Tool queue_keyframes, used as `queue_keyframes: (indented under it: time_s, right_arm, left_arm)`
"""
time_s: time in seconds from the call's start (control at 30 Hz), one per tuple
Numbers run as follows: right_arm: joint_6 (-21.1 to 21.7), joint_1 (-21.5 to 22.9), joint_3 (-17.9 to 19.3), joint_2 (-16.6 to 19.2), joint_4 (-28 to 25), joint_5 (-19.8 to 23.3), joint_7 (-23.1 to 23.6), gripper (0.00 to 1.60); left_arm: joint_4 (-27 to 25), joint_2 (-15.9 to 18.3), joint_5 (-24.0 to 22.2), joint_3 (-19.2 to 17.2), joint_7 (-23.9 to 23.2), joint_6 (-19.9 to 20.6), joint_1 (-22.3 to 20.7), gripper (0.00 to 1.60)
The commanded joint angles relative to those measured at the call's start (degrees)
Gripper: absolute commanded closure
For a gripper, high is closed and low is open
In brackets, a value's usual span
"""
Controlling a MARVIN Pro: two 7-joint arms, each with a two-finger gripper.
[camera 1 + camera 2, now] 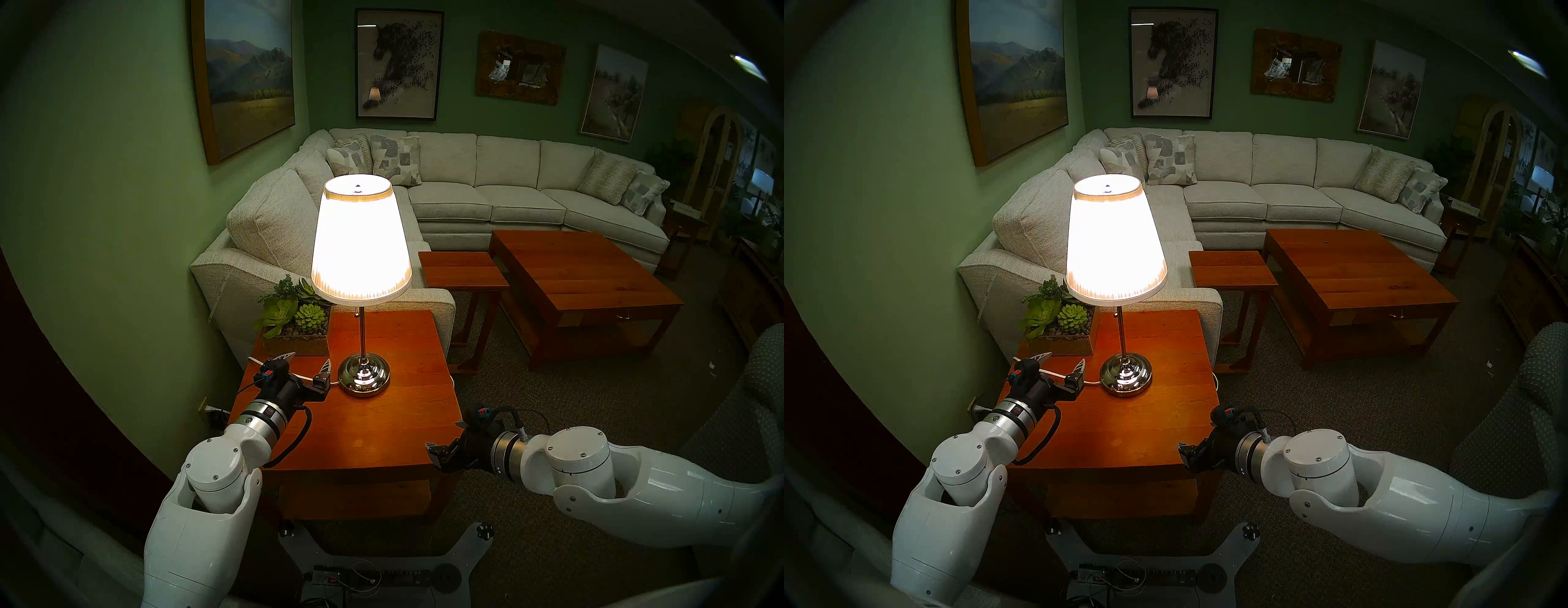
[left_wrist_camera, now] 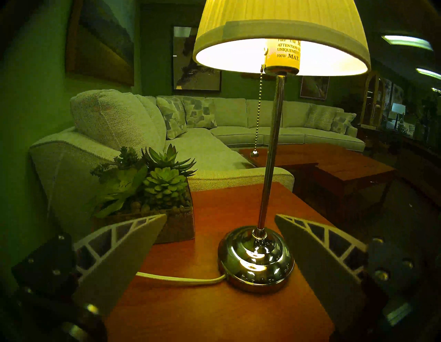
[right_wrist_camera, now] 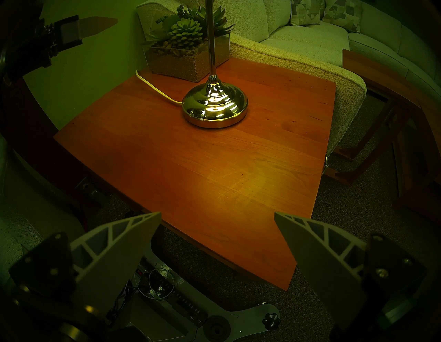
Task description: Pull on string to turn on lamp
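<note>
The table lamp [image 1: 361, 237], with its white pleated conical fabric shade, slim chrome pole and round domed chrome base, stood lit on the square reddish-brown wooden desk [image 1: 382, 429], its base resting near the middle of the top. The shade glowed brightly and the bulb's light reflected in the polished base [image 3: 214, 105]. The thin metallic beaded pull string [image 2: 258, 112] hung free from the socket under the shade, just to the left of the pole in the left wrist view, ending in a small knob [image 2: 254, 154] partway down the pole; nothing touched it.

The left pincer [image 1: 306, 361] was released, its two white ribbed fingers [image 2: 124, 250] spread wide and empty. It hovered low above the desk's left edge, near the chrome base and well below the string's knob. The thick white power cord [image 2: 181, 278] ran along the desk from the base toward the left, passing under that pincer.

The right pincer [image 1: 435, 452] was likewise released and empty, its fingers [image 3: 317, 248] apart, held off the near right corner of the desk, well apart from the lamp.

A rectangular planter of green succulents [image 1: 297, 322] sat at the desk's far left corner, just beside the lamp. A pale sectional sofa [image 1: 488, 187] stood behind the desk.
</note>
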Motion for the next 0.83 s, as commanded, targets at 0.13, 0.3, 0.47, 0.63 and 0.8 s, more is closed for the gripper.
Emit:
queue_keyframes:
  time_s: [0.13, 0.3, 0.47, 0.63, 0.8]
  right_arm:
    - [-0.3, 0.8, 0.8, -0.1, -1.1, 0.2, 0.0, 0.0]
    - [-0.3, 0.8, 0.8, -0.1, -1.1, 0.2, 0.0, 0.0]
    - [-0.3, 0.8, 0.8, -0.1, -1.1, 0.1, 0.0, 0.0]
    - [-0.3, 0.8, 0.8, -0.1, -1.1, 0.2, 0.0, 0.0]
    - [-0.3, 0.8, 0.8, -0.1, -1.1, 0.2, 0.0, 0.0]
  left_arm:
    - [-3.3, 0.6, -1.3, -1.3, -1.2, -0.8, 1.0, 0.0]
    - [-3.5, 0.7, -1.9, -1.6, -1.8, -1.7, 1.7, 0.0]
    - [-3.9, 0.8, -2.7, -2.2, -2.4, -1.6, 1.9, 0.0]
    - [-3.9, 0.8, -2.9, -2.3, -2.6, -1.6, 1.9, 0.0]
    - [-3.9, 0.8, -2.9, -2.3, -2.6, -1.6, 1.9, 0.0]
